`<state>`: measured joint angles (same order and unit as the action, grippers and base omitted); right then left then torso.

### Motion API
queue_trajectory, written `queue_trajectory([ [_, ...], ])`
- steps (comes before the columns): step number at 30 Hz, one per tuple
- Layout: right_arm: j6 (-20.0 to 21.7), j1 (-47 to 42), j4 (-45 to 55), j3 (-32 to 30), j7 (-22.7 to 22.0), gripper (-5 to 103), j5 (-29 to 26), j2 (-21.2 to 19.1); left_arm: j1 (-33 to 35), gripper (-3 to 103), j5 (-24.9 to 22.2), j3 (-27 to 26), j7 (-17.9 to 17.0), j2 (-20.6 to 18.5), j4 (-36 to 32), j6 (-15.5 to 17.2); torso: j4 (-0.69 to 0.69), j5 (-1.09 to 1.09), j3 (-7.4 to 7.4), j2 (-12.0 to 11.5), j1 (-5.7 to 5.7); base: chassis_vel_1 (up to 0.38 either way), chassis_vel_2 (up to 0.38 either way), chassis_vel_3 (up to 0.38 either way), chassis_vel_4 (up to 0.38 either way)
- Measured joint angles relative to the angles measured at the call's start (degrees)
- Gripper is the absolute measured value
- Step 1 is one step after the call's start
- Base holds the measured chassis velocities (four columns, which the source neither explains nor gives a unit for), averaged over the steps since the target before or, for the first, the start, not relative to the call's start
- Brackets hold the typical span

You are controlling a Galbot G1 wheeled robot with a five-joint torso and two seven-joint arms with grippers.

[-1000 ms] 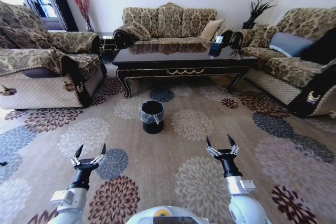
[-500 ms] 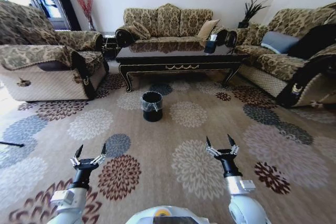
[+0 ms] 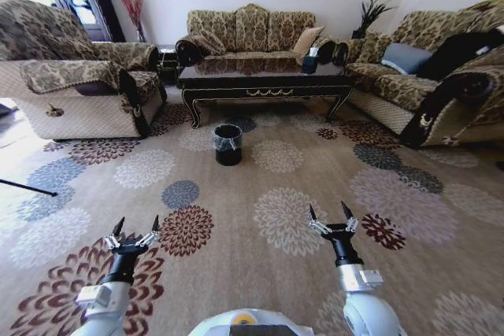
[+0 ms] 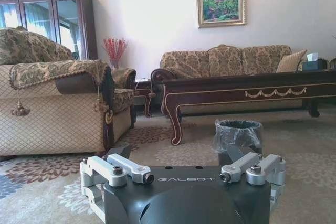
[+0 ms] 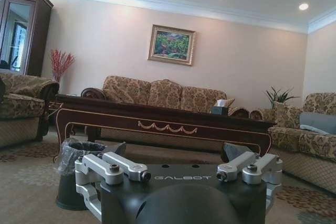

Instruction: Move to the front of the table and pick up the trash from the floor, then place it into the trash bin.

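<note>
Standing on the carpet (image 3: pixel 315 179) just in front of the table (image 3: pixel 264 80), the bin (image 3: pixel 228 145) lies well ahead of both grippers. The left gripper (image 3: pixel 132 234) is about as far from it as the right gripper (image 3: pixel 331 219); both are spread wide, holding nothing. No trash is discernible near the bin.

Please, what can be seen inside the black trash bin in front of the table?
The trash bin holds a clear plastic bag folded over its rim. Its inside looks dark; the bottom is hidden by its wall, so any trash there cannot be seen.
</note>
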<state>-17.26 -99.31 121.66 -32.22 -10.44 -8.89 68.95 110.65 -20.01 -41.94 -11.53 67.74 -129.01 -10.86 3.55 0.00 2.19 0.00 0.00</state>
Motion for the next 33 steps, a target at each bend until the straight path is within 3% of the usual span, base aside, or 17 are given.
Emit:
queue_trajectory([
  [19, 0.0, -0.1, 0.0, 0.0, 0.0, 100, 0.0, 0.0, 0.0, 100, 0.0, 0.0, 0.0, 0.0, 0.0, 0.0, 0.0, 0.01, -0.02, 0.0, -0.01, 0.228, -0.239, -0.224, 0.236],
  [33, 0.0, 0.0, 0.0, 0.0, 0.0, 100, 0.0, 0.0, 0.0, 100, 0.0, 0.0, 0.0, 0.0, 0.0, 0.0, 0.0, 0.0, 0.0, 0.0, 0.0, 0.0, 0.007, -0.003, -0.001],
])
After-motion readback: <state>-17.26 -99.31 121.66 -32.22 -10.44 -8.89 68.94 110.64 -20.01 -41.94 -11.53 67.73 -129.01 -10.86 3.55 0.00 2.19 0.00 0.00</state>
